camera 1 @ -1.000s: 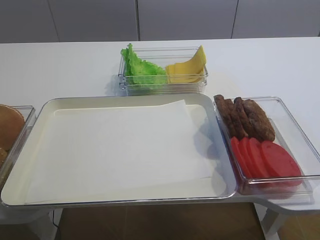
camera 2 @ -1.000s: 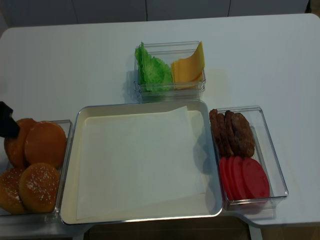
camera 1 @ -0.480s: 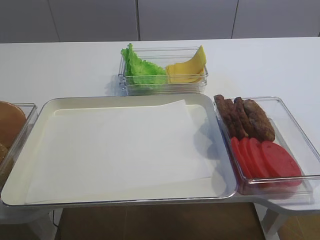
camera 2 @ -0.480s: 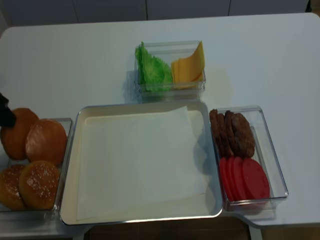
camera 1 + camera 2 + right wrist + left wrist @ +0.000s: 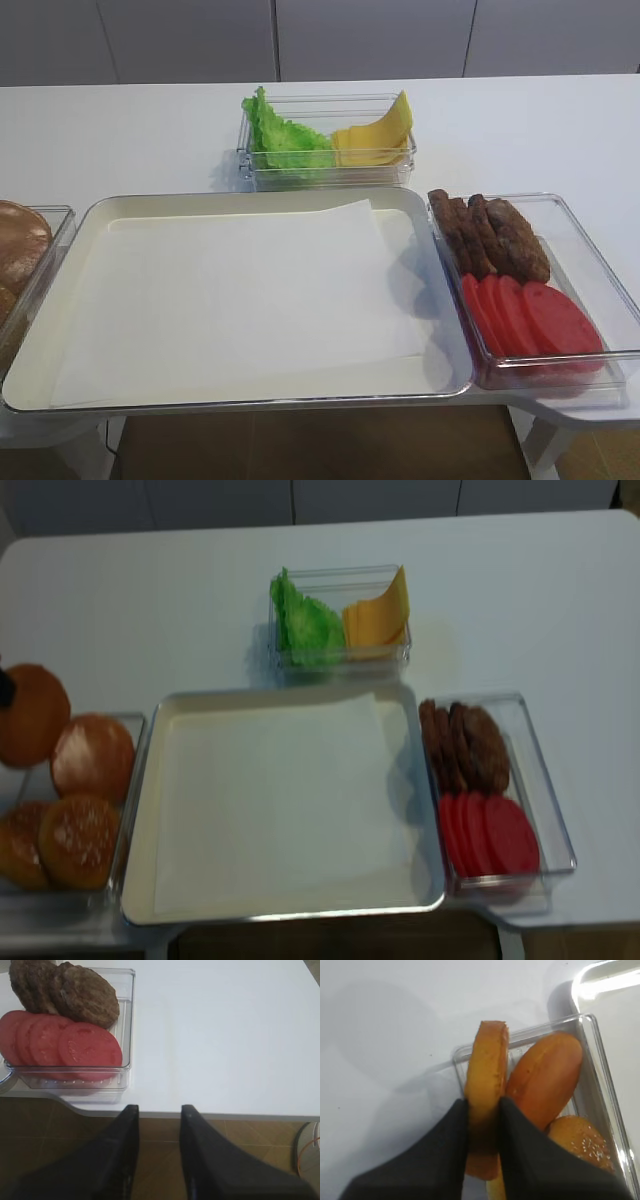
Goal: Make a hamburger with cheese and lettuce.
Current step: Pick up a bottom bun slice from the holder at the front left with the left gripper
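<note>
At nine o'clock of the scene, the left gripper (image 5: 483, 1110) is clamped on a bun half (image 5: 486, 1085), pinching it edge-on between the two black fingers (image 5: 454, 1130) so the golden crust stands upright above a clear bin (image 5: 592, 1060). In that bin lie other buns (image 5: 547, 1075), one sesame-topped at five o'clock of the wrist view. In the realsense view the held half (image 5: 30, 715) hangs just outside the bin's far left corner, at ten o'clock of the remaining buns.

In the middle sits a metal tray (image 5: 140, 780) lined with white paper (image 5: 290, 800). At twelve o'clock of it, a small clear box (image 5: 340, 655) holds the lettuce (image 5: 305, 630) on the left and the cheese (image 5: 378, 615) on the right.

At three o'clock of the tray, a clear container (image 5: 540, 770) carries dark patties (image 5: 465, 745) and tomato slices (image 5: 490, 835). The right gripper (image 5: 159, 1125) hangs off the table edge, open, gripping nothing.
</note>
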`<state>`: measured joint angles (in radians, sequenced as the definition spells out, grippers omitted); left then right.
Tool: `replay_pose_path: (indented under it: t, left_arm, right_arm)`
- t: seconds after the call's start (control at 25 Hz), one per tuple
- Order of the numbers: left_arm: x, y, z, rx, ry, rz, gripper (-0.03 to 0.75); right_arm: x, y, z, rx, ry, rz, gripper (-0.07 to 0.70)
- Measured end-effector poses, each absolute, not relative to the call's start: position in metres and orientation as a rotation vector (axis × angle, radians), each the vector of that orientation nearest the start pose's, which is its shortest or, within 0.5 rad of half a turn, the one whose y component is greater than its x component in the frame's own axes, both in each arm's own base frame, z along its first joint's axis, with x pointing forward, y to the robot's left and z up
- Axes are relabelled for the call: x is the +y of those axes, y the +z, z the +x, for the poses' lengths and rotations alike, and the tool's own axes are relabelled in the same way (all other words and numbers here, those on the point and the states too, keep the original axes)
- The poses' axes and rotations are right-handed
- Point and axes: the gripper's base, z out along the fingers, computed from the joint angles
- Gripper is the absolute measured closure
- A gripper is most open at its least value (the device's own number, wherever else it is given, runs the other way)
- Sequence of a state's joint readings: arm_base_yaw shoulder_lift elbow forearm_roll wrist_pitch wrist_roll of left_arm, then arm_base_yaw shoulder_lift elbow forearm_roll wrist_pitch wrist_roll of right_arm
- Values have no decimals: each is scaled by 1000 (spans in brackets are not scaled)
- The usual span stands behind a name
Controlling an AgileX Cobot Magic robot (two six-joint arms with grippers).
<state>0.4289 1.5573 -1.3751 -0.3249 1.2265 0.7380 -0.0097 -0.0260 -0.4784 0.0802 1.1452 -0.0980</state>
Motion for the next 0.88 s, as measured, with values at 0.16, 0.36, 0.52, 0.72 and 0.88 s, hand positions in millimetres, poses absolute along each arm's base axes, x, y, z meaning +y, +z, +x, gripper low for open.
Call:
replay_pose_path:
  t: [0.16,0.36,0.52,0.72,0.88]
  left_arm:
    - [99,335,284,2691,-148,327,582]
    - [89,358,270,2604,-150,310,583]
    - [81,373,262,2556,-155,230,585]
    - [54,385,259,2498,-162,308,585]
    - [34,384,259,2543,-143,347,585]
  right_arm:
    - [7,265,-10,2119,33,-102,415]
    - [7,265,-10,2119,33,-102,415]
    - [7,265,-10,2119,33,-102,415]
    - [7,265,-10,2119,33,-102,415]
    - [7,265,-10,2119,33,-102,415]
